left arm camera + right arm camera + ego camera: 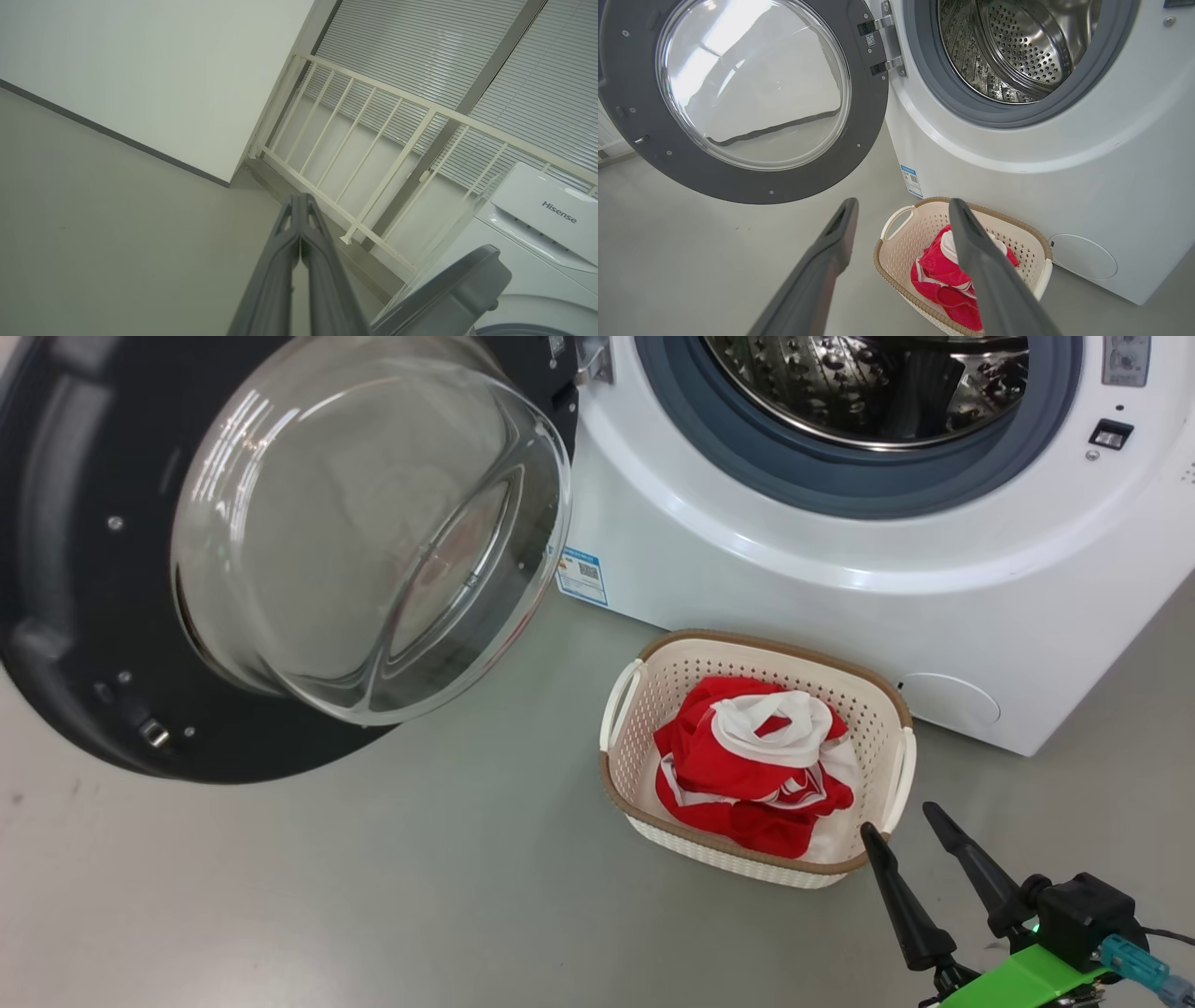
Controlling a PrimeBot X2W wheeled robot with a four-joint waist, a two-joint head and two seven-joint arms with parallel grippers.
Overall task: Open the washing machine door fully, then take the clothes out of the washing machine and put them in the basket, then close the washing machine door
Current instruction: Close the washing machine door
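The washing machine (pixel 840 569) is being seen standing on the grey floor (pixel 373 896), its steel drum (pixel 868 383) lying bare behind the grey gasket (pixel 840 476). The door (pixel 56 616) is being shown swung wide to the robot's left on its hinge, its glass bowl bulging outward. The basket (pixel 747 859) is being seen on the floor just in front of the machine, near the round white cap (pixel 952 700). The clothes (pixel 738 775) are being carried inside the basket, red fabric bunched under a white collar. The right gripper (pixel 900 819) is being held just beside the basket's near corner, jaws spread wide, gripping nothing. The left gripper (pixel 300 198) is being pointed toward a white railing (pixel 373 163), jaws pressed together on nothing.
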